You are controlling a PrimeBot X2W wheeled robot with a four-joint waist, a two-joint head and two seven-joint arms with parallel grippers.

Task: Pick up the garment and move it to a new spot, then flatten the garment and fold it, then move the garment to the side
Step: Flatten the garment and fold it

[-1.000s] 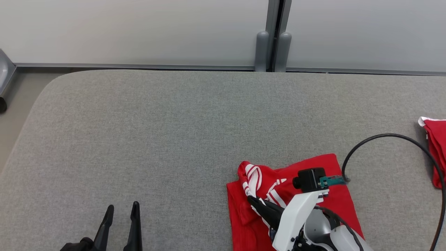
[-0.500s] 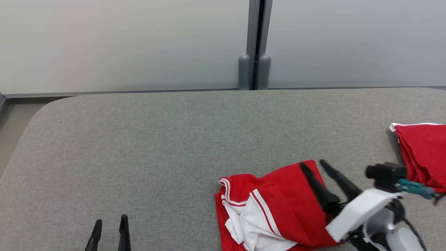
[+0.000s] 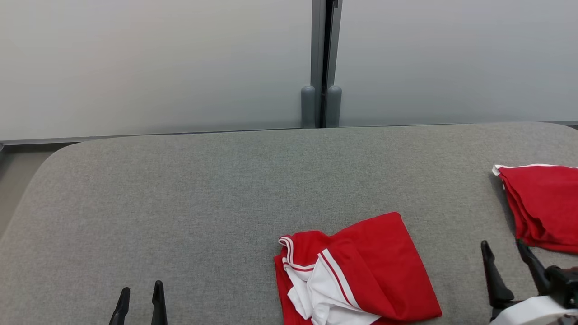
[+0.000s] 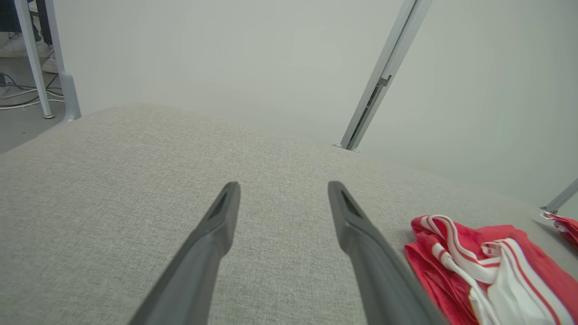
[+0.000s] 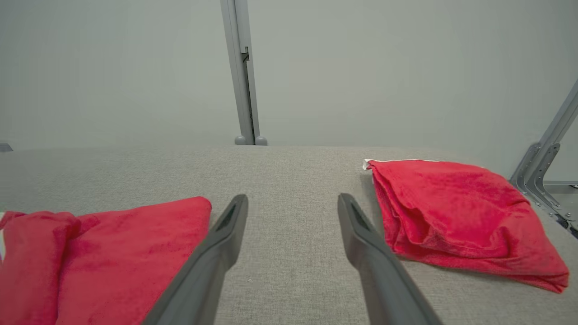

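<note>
Garment (image 3: pixel 356 271) partly folded, white part untidy, on desk (image 3: pixel 203 189). Left tool (image 3: pixel 141 288), right tool (image 3: pixel 503 243) flank garment, both open, empty. Finish fold: tidy loose white part.

Desk (image 3: pixel 180 203): covered in grey woven cloth, matt, with a fine, slightly rough weave.
Garment (image 3: pixel 379 266): red cloth with white cloth panels and stripes. It is soft and matt in the head view, with a faint sheen on its folds in the left wrist view.
Second red cloth (image 3: pixel 546 203): matt, with a slightly fuzzy nap in the right wrist view.
Wall panels (image 3: pixel 135 67): pale, smooth, matt.
Post (image 3: pixel 321 63) between them: grey metal, smooth, satin finish.
Left pincer (image 3: pixel 141 289) and right pincer (image 3: pixel 503 243): dark, smooth, matt, plastic by appearance.
Casing (image 3: pixel 528 311) behind the right pincer: white, smooth, plastic-looking.
</note>
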